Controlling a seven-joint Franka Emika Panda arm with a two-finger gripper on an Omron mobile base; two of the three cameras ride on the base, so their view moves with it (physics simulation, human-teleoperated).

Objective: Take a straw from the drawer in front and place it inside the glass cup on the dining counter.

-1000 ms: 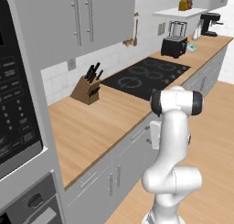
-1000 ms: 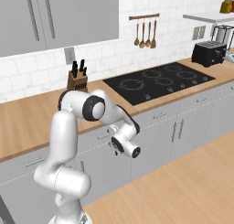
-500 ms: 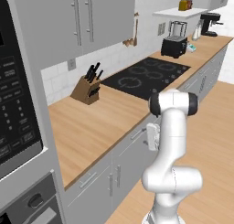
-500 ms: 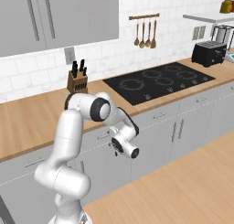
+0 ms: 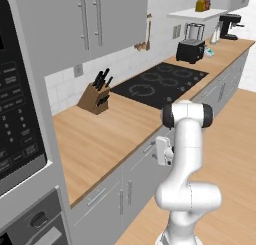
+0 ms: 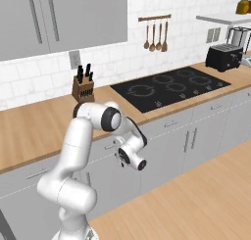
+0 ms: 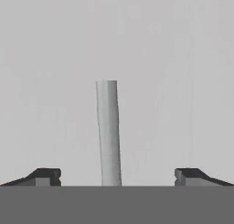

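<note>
Setting: I am looking along a wall counter [image 5: 105,139] with a light-wood top, a black cooktop [image 5: 160,83] set in it, a knife block [image 5: 95,97] against the tiled wall and a toaster [image 5: 190,51] farther down.

Item, drawer [image 6: 105,148]: it is sitting shut in the grey fronts under the counter edge, directly ahead of the arm. Its silver bar handle [image 7: 108,132] is showing in the hand view as a pale rod running up from the bottom edge against the flat grey front.

Item, gripper [image 7: 114,177]: it is hanging released, jaws spread wide and holding nothing, a dark fingertip standing on each side of the handle. In the right base view the gripper [image 6: 120,158] is pointing into the cabinet face just below the counter lip.

Item, straw: I am not seeing it; I judge it to be lying inside the closed drawer. The glass is likewise not on this counter.

Step in hand, as I judge it: I am lining up on the handle. To do it well, I am planning to keep the rod centred between the fingertips, ease forward until both reach past it, close squarely, then pull straight back without twisting.
</note>
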